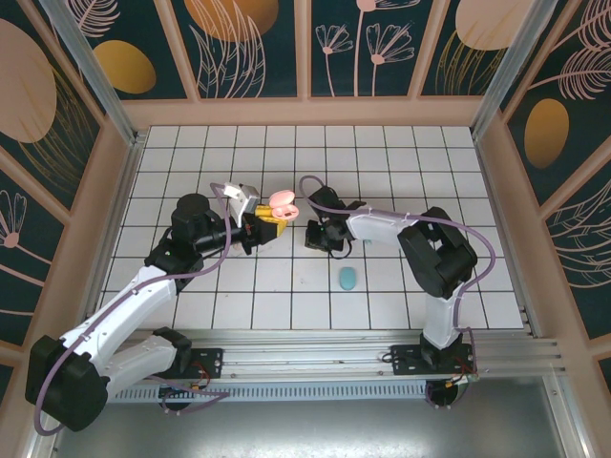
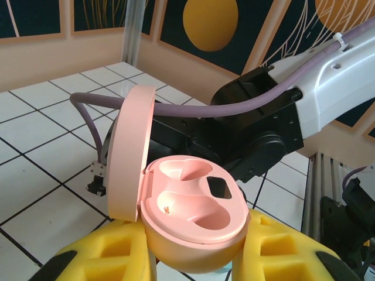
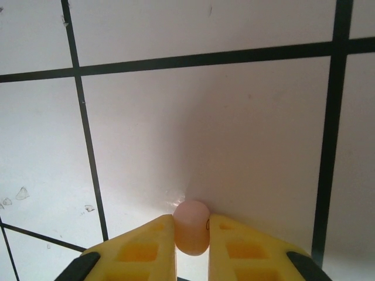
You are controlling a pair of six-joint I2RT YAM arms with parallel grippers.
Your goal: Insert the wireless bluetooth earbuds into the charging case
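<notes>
Pink earbud [image 3: 191,235] sits pinched between the yellow fingers [image 3: 143,249] of the right gripper [image 3: 192,227], its rounded end poking past their tips, close to the white tiles [image 3: 205,129]. From above, the pink charging case [image 1: 281,201] lies near, at ten o'clock from that claw. The left gripper [image 2: 193,253] clamps it, lid [image 2: 130,152] swung open, wells [image 2: 196,213] empty. The right arm likely carries the bud there.
</notes>
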